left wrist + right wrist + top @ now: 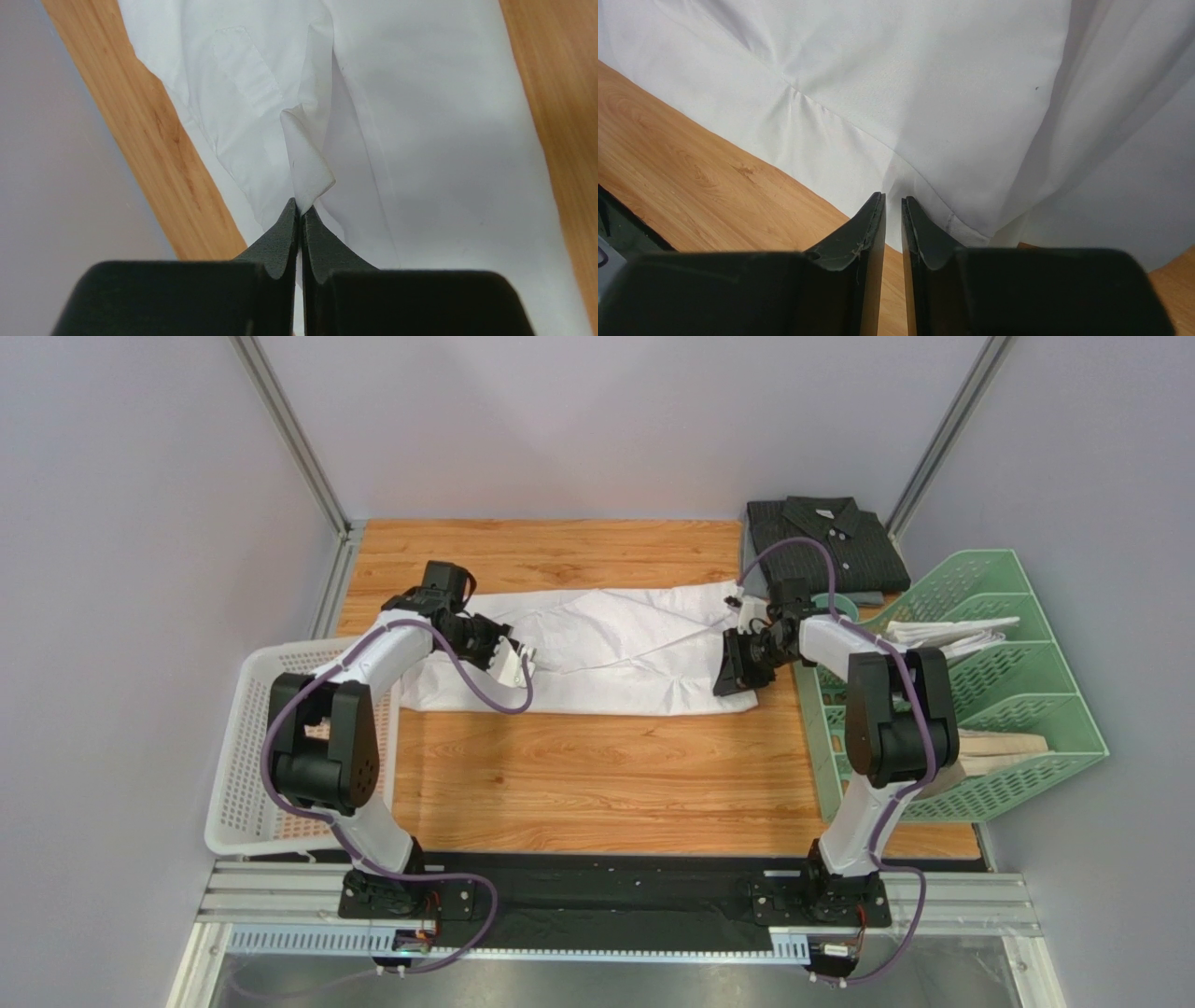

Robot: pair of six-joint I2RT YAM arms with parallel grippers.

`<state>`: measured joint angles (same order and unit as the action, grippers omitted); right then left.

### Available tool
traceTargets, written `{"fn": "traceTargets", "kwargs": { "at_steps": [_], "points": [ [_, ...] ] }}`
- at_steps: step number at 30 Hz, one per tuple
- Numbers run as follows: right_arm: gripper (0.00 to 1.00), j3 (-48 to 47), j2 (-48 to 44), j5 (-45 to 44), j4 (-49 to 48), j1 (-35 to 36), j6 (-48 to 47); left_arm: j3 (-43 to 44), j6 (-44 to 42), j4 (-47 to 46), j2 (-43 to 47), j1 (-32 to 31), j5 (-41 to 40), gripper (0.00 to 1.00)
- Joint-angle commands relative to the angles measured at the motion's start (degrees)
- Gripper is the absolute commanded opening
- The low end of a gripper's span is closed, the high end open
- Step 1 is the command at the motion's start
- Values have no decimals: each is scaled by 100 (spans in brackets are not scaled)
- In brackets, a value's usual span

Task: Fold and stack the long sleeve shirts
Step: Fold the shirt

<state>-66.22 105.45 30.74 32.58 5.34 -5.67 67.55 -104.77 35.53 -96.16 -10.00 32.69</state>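
Observation:
The white shirt (617,644) lies spread flat across the far half of the wooden table, and also shows in the left wrist view (421,140) and the right wrist view (913,84). The dark charcoal shirt (821,539) lies folded at the far right corner. My left gripper (512,661) is at the white shirt's left end, shut on a raised fold of its cloth (302,206). My right gripper (732,669) is low at the shirt's right near edge. Its jaws (893,199) stand a narrow gap apart with bare wood showing between them and the hem just past the tips.
A green plastic basket with compartments stands at the table's right edge with white cloths (947,633) in it. A white mesh basket (246,756) sits off the left edge. Bare wood (603,784) lies in front of the shirt.

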Motion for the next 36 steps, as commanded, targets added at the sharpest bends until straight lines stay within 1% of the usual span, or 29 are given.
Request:
{"fn": "traceTargets", "kwargs": {
  "at_steps": [1, 6, 8, 10, 11, 12, 13, 14, 15, 16, 17, 19, 20, 21, 22, 23, 25, 26, 27, 28, 29, 31, 33, 35, 36],
  "points": [
    [19, 56, -165, -103, 64, -60, -285, 153, -1106, -2, 62, 296, 220, 0],
    [18, 38, -209, -112, 143, -60, -320, 215, -1527, 287, 27, 612, 169, 0],
    [18, 39, -218, -77, 187, -60, -329, 206, -1494, 270, -34, 674, 115, 2],
    [18, 4, -270, 28, 240, -60, -338, 285, -1423, 323, -148, 719, -25, 9],
    [18, -23, -305, 98, 310, -60, -312, 303, -1415, 332, -183, 780, -69, 16],
    [18, -40, -358, 186, 363, -51, -294, 320, -1388, 315, -193, 824, -87, 18],
    [18, -101, -489, 352, 416, -60, -268, 364, -1179, 306, -175, 859, -70, 22],
    [18, -137, -568, 406, 520, -51, -242, 399, -1038, 297, -158, 912, -69, 31],
    [19, -181, -656, 458, 582, -51, -198, 443, -889, 297, -70, 947, 0, 34],
    [19, -216, -831, 520, 635, -51, -180, 522, -461, 279, -26, 965, 53, 37],
    [20, -286, -929, 538, 723, -42, -154, 549, -187, 218, 27, 965, 88, 61],
    [21, -339, -1070, 451, 794, -33, -118, 593, 533, -89, 158, 965, 10, 63],
    [22, -365, -1175, 372, 829, -16, -118, 619, 1163, -133, 202, 965, 10, 65],
    [22, -366, -1211, 267, 829, 2, -118, 654, 1404, -99, 255, 965, 36, 82],
    [22, -374, -1228, 22, 820, 28, -118, 706, 1624, -90, 264, 965, 45, 96],
    [22, -375, -1211, -102, 777, 89, -110, 759, 2270, -116, 264, 939, 1, 96],
    [22, -401, -1124, -400, 698, 160, 39, 969, 3116, -335, 107, 720, -498, 97],
    [22, -418, -1053, -472, 584, 212, 109, 1066, 4069, -458, 19, 640, -752, 99],
    [21, -558, -792, -525, 583, 230, 162, 1198, 4592, -607, -208, 570, -1234, 99],
    [20, -646, -650, -699, 557, 274, 293, 1556, 4928, -521, -323, 517, -1351, 99],
    [19, -734, -474, -753, 531, 309, 338, 1734, 5514, -399, -420, 517, -1379, 99],
    [18, -945, -61, -946, 461, 344, 409, 1981, 6106, -599, -570, 517, -1694, 99],
    [16, -1112, 263, -1244, 425, 371, 374, 2217, 6529, -547, -710, 517, -1853, 99],
    [15, -1235, 467, -1421, 363, 380, 234, 2254, 6723, -660, -807, 517, -1993, 99],
    [15, -1436, 711, -1622, 372, 397, 198, 2332, 6742, -635, -869, 517, -2003, 99]
  ]
}}
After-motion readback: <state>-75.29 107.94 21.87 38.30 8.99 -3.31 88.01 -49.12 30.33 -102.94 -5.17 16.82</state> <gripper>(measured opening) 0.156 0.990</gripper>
